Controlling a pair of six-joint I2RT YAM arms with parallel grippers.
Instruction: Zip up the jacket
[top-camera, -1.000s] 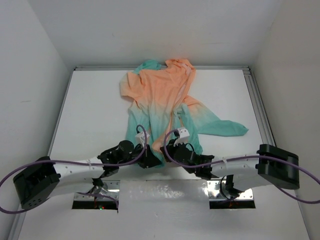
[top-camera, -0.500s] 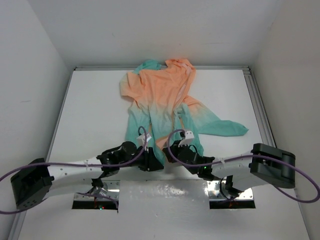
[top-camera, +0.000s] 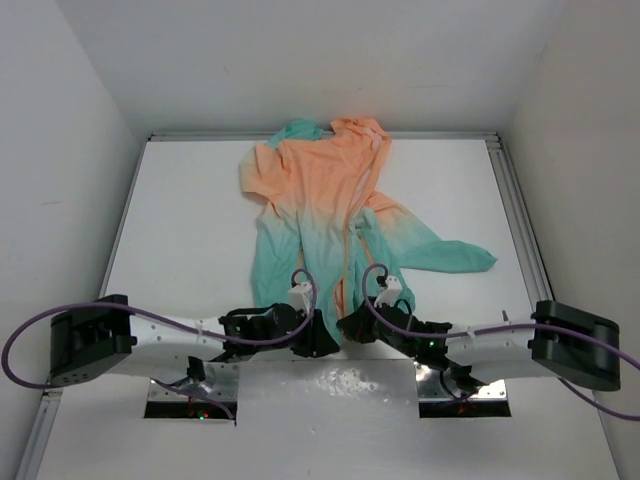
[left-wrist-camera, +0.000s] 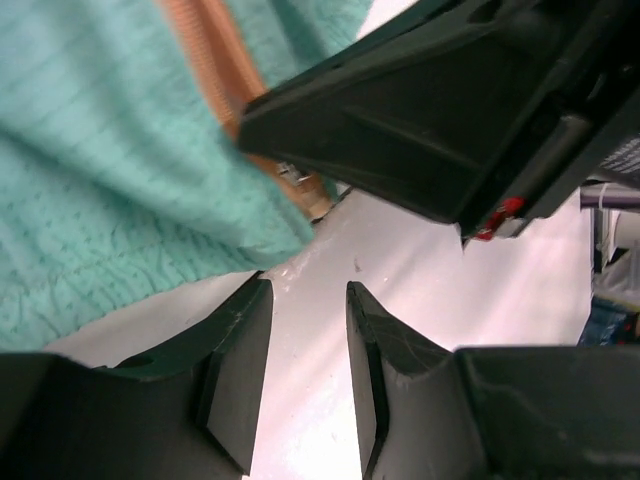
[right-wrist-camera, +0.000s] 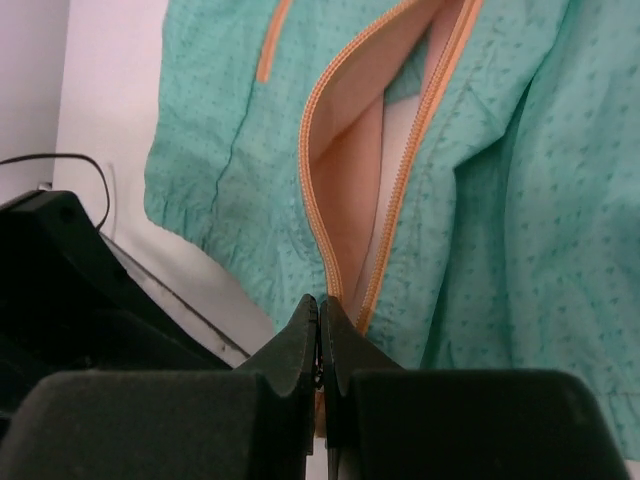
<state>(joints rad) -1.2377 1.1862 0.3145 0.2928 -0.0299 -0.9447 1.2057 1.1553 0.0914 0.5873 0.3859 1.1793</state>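
The jacket (top-camera: 320, 190) lies flat on the white table, peach upper half far, teal lower half near. Its orange zipper (right-wrist-camera: 312, 150) is parted in a narrow V above the hem. My right gripper (top-camera: 350, 327) (right-wrist-camera: 320, 300) is shut at the bottom end of the zipper, pinching it at the hem. My left gripper (top-camera: 322, 342) (left-wrist-camera: 305, 285) is open and empty, low over bare table just in front of the teal hem (left-wrist-camera: 100, 150). The orange zipper end (left-wrist-camera: 300, 190) lies right beyond its fingertips. The two grippers nearly touch.
The right gripper's black body (left-wrist-camera: 450, 110) fills the upper right of the left wrist view. A teal sleeve (top-camera: 460, 258) stretches to the right. A metal rail (top-camera: 512, 220) edges the table's right side. White walls close in the table.
Both grippers have moved toward the near edge and closer together at the hem. The jacket's lower hem has been drawn a little nearer with them.
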